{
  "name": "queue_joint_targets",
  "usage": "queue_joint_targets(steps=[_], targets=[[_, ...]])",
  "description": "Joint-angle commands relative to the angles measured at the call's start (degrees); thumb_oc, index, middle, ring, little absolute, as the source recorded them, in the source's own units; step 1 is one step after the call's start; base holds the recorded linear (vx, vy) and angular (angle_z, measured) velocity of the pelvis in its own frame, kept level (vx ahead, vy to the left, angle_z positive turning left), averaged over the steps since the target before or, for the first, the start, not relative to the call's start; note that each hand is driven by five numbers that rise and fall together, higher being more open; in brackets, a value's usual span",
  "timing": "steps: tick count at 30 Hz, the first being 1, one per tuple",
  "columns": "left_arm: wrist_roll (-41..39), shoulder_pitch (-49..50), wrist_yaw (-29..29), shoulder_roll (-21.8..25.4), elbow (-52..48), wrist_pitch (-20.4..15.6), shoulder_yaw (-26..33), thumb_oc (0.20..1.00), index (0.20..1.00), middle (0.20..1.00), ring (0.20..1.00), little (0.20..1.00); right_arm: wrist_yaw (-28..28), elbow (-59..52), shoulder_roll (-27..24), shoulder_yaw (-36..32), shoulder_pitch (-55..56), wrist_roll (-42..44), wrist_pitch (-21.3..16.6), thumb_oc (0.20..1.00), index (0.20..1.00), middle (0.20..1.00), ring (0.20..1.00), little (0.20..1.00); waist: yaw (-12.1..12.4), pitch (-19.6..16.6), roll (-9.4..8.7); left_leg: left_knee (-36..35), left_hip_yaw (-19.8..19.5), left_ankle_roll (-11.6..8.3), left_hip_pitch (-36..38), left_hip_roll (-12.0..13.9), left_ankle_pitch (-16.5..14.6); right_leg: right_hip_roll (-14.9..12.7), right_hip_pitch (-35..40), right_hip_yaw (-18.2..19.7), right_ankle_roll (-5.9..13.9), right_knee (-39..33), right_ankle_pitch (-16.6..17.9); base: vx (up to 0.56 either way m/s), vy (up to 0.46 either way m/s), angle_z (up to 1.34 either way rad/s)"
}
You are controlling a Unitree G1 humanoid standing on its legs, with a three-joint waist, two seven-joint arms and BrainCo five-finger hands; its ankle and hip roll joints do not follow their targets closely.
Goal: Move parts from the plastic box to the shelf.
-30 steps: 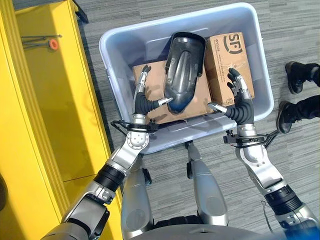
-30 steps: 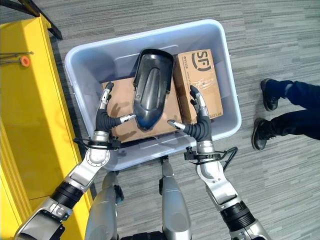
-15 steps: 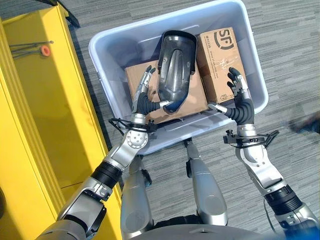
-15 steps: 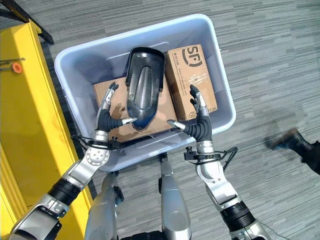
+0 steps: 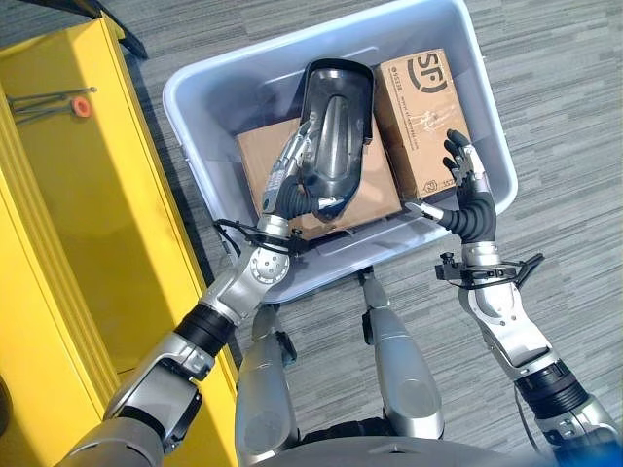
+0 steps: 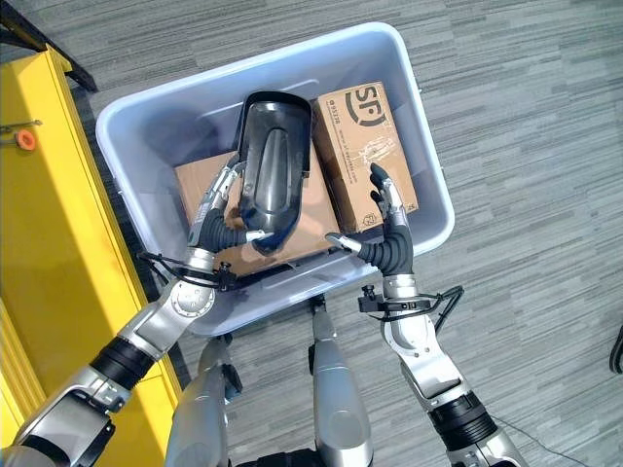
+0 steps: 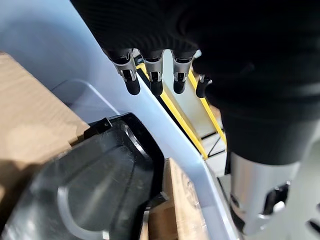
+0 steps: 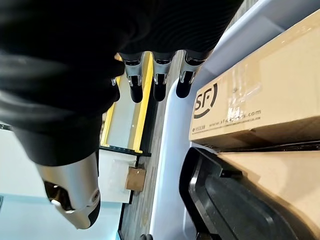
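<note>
Big yellow shelf [image 5: 88,224] runs along the left side, with a small orange-tipped tool [image 5: 78,107] lying on it at the far end. Right beside it on the grey carpet sits the pale blue plastic box [image 5: 195,146], and that's where the parts are. Inside, a flat cardboard box [image 5: 258,170] lies on the left of the bin floor, and a printed cardboard carton [image 5: 423,107] sits to the right, up against the box's right wall. Across them, leaning from the flat cardboard toward the far wall, is the black moulded plastic part [image 5: 336,122], a long shell with a raised ridge down its middle, touching the carton along its right edge. Now the hands: the left hand [image 5: 289,175] is down inside the bin, fingers stretched out straight and lying along the left edge of the black part, thumb [image 6: 255,234] reaching over its near end, open rather than clamped. The right hand [image 5: 463,190] hovers at the bin's near right corner, fingers spread wide and straight above the near end of the carton, thumb pointing left toward the black part, holding nothing.
</note>
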Motion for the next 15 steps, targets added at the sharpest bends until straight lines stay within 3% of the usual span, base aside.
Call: queue_joint_targets(steps=[1,15], targets=[[5.4,-4.0,2.1,-0.9,4.6,-1.2,-0.1,1.0,1.0,1.0,1.0,1.0,-0.1,-3.2,-2.2,-1.3,0.4,1.0,-4.6,1.0,1.0,1.0,1.0,1.0,-1.0,-3.5,-0.04,0.3,-0.7,-4.98,7.3,4.4,-1.5,-1.0,-0.4,1.7,5.2,1.8,4.7,0.02,0.013,-0.12],[13.4,-15.3,3.2,3.7,14.7,1.5,-6.2,1.0,1.0,1.0,1.0,1.0,0.2,-2.5,-3.4,-0.9,1.9,0.6,-5.8,1.0,1.0,1.0,1.0,1.0,-2.9,-3.6,0.6,0.3,0.7,-5.26,8.0,4.7,-1.6,-0.5,-1.3,3.0,5.46,2.0,5.0,0.0,0.007,-0.05]])
